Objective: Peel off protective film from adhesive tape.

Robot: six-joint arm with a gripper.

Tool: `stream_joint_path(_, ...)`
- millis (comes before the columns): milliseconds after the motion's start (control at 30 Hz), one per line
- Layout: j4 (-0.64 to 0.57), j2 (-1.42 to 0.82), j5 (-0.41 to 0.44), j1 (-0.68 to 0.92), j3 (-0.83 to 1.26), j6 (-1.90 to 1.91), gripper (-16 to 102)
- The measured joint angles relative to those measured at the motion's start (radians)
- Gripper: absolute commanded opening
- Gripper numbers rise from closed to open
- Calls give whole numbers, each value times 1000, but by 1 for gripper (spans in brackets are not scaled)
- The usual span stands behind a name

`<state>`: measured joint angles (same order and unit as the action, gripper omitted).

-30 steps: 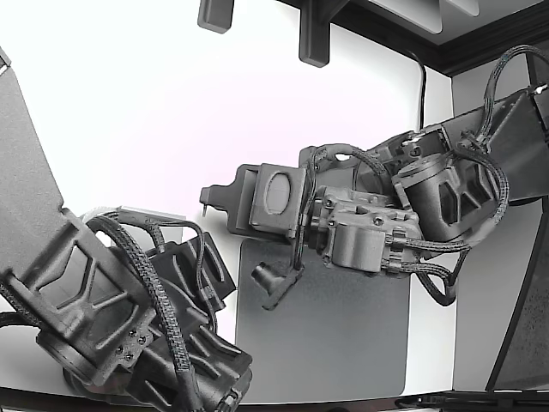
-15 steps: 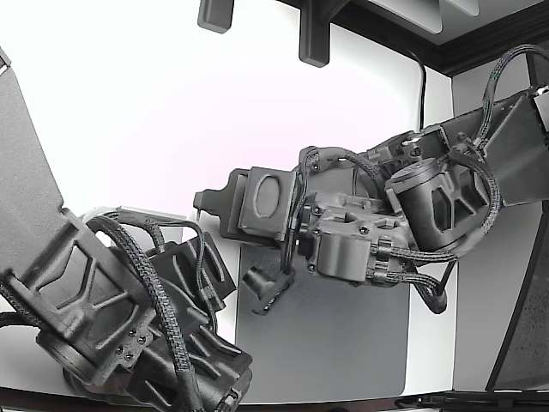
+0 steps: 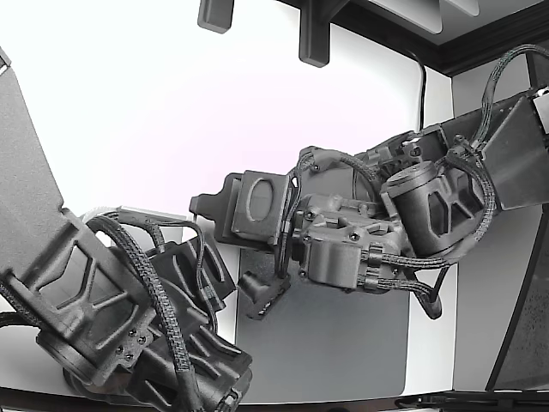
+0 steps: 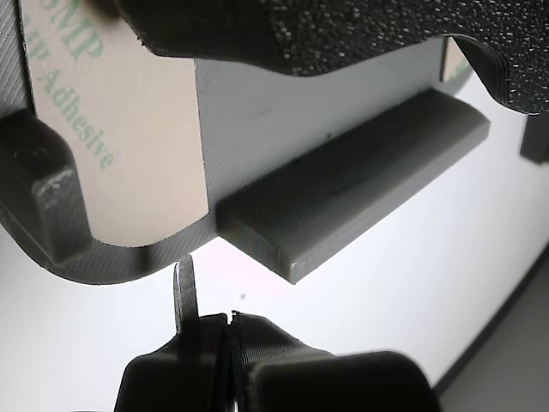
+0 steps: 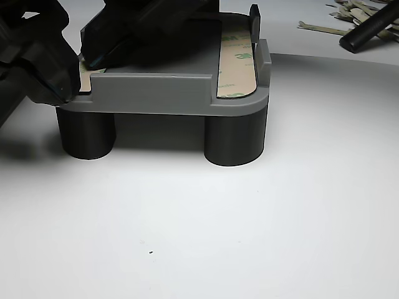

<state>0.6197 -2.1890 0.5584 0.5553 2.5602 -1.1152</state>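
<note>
**A:** How will the film behave once you have it?

**B:** Judge it as thin, light and limp. It should curl and cling, and it may tear if you pull sharply. The tape under it is sticky, so a steep, fast pull could drag the tape up with it. Take it at a free corner or rounded end, right at the rim, and pull low and slow.

**A:** Where is it?

**B:** On the grey fixture [image 5: 187, 93], which stands on two dark round legs on the white bench [image 5: 249, 237]. The film [image 4: 129, 146] is a pale tan strip with faint green lettering, lying flat in a recess with a rounded end near the fixture's edge. In the other view a second strip [image 5: 238, 65] lies along the far side, beside an upright tab.

**A:** And your hand?

**B:** In the wrist view the hand [image 4: 206, 318] shows two fine tips pressed together, pinching nothing you can see. They sit just off the fixture's edge, near the strip's rounded end, not touching it.

**A:** Anything else about?

**B:** Pale scraps [image 5: 349, 15] lie at the bench's far corner.
</note>
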Motion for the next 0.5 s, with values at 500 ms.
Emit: stream_joint_path(500,23,18,-5,2,-18,14,-11)
